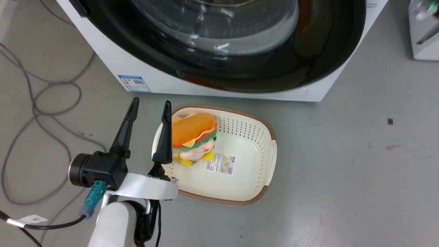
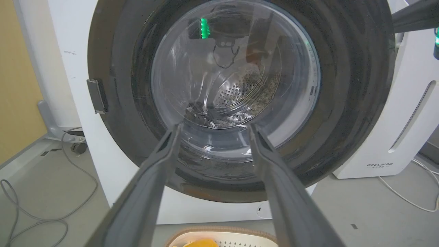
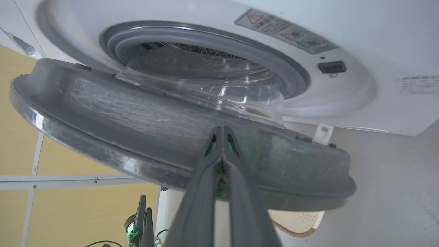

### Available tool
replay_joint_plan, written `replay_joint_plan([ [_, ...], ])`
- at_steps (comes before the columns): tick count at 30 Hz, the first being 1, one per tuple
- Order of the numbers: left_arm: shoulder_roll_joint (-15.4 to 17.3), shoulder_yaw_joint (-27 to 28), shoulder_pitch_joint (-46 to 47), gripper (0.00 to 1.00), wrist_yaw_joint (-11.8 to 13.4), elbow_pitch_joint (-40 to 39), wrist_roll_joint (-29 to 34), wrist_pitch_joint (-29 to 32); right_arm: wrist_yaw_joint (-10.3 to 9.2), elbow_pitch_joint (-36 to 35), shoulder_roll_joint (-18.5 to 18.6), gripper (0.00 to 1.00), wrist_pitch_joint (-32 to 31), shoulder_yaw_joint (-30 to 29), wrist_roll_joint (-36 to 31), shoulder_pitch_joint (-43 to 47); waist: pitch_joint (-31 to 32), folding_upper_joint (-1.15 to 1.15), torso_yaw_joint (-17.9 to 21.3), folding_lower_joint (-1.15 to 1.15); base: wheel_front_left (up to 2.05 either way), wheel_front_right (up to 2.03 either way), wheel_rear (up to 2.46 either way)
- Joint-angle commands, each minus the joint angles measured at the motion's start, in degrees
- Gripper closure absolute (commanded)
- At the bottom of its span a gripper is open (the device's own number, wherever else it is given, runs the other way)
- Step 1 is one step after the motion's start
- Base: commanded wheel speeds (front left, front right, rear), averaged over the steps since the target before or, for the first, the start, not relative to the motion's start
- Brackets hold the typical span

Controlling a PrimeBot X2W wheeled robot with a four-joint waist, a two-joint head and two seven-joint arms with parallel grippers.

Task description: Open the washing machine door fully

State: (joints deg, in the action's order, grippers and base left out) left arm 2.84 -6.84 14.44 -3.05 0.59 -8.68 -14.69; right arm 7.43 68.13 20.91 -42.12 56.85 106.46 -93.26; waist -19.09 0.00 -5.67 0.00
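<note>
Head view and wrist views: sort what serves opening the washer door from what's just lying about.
Job: washing machine door; washing machine; right gripper, shut, at the door; left gripper, open.
Lying about: basket; plush burger; floor cables; FEELBIRD appliance.

White forearm (image 1: 113,223), teal plug (image 1: 95,195), black two-fingered left tool (image 1: 151,102).

Finishes I see
The washing machine door (image 1: 329,51) glossy black around clear glass; basket (image 1: 271,156) smooth perforated plastic; toy (image 1: 192,130) soft cloth; floor (image 1: 343,171) matt
</note>
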Motion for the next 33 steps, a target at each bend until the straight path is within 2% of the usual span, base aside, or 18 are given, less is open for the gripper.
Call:
replay_joint_plan([
  [1, 0.0, -0.2, -0.7, 0.0, 0.5, 0.3, -0.1, -0.3, 0.06, -1.0, 0.4, 1.0, -0.6, -0.1, 0.6, 2.2, 1.0, 0.0, 0.0, 0.0, 0.0, 0.0, 0.0],
  [20, 0.0, -0.6, -5.6, 0.0, 0.8, 4.3, 0.9, -0.3, 0.06, -11.2, 3.5, 1.0, -5.7, -1.1, 6.4, 17.7, 10.2, 0.0, 0.0, 0.0, 0.0, 0.0, 0.0],
  [33, 0.6, -0.5, -10.2, 0.0, 0.9, 7.3, 2.5, -0.3, 0.06, -23.5, 4.4, 1.0, -7.2, 1.0, 12.9, 28.8, 16.4, 0.0, -1.0, 0.0, 0.0, 0.0, 0.0],
])
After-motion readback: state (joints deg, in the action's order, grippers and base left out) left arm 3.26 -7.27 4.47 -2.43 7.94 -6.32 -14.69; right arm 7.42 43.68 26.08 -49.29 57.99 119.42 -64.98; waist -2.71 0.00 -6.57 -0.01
